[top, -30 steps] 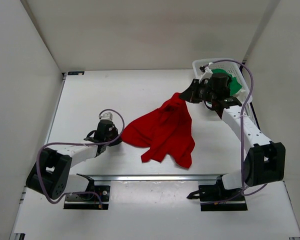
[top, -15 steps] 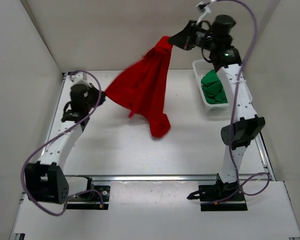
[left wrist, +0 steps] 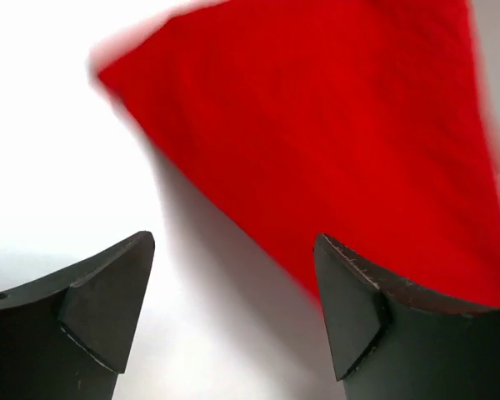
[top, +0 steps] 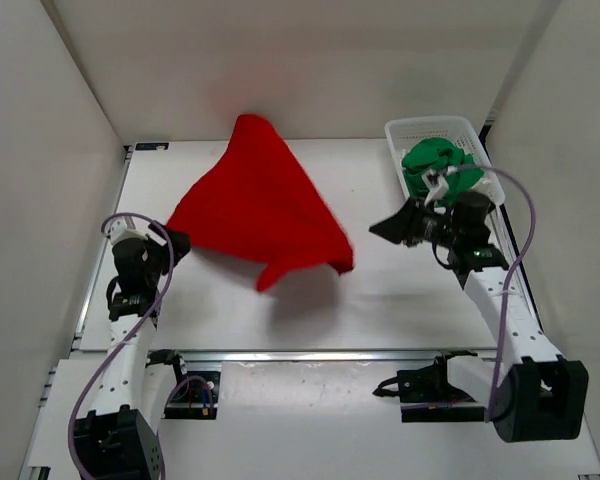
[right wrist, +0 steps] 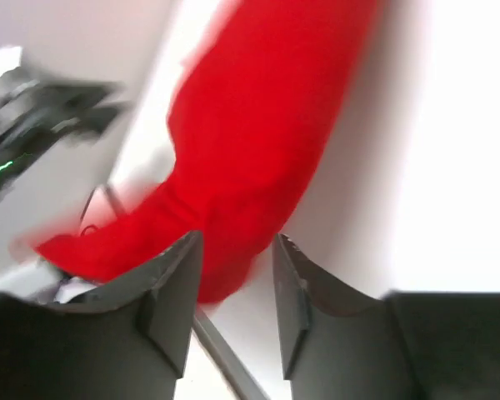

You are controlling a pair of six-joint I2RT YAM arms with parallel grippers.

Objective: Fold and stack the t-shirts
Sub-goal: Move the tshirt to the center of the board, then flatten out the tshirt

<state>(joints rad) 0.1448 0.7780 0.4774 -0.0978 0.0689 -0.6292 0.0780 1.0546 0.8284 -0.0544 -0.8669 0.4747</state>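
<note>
Swing done, I've let go of red shirt (top: 260, 215): left jaws wide, right jaws part open, both empty. Shirt dropping spread onto counter (top: 420, 290); folding next, I reckon.

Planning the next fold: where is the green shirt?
In the top view, the green shirt lies bunched in the white basket at the far right, just beyond the right claw.

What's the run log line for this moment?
stage: laying out shirt | red t-shirt: spread out, ungripped | left gripper: open | right gripper: open | green t-shirt: in basket
</note>
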